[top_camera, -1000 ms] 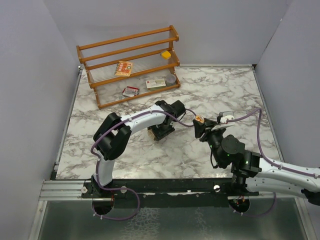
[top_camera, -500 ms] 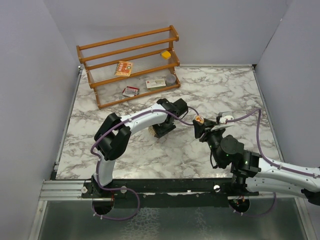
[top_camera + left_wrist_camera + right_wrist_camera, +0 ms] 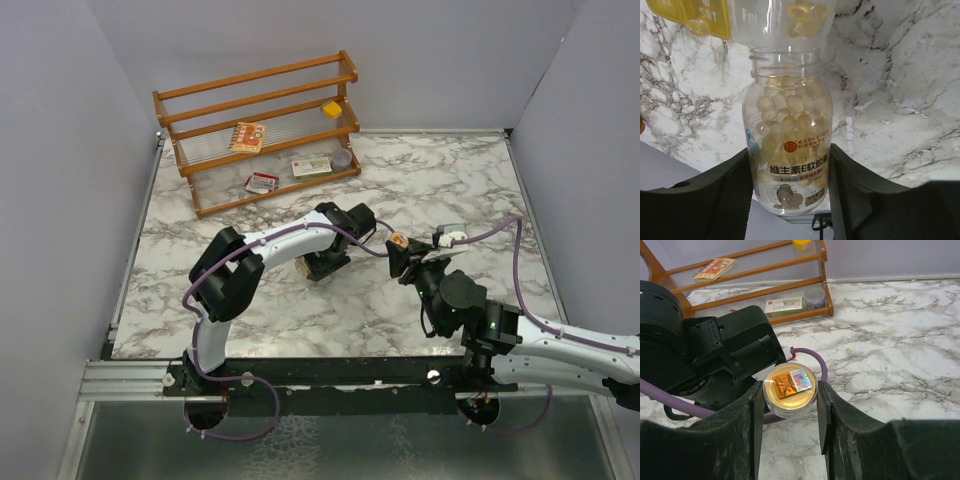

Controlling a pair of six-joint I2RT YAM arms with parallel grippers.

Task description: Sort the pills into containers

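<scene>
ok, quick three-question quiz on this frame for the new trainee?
1. True or false: the bottle in the left jaws has its cap on.
2. What do the right jaws hold? A) round lid B) card packet C) nothing
3. Fill in: the bottle's open mouth lines up with the organiser compartment marked ___.
Key: 1 false; 2 A; 3 FRI.
</scene>
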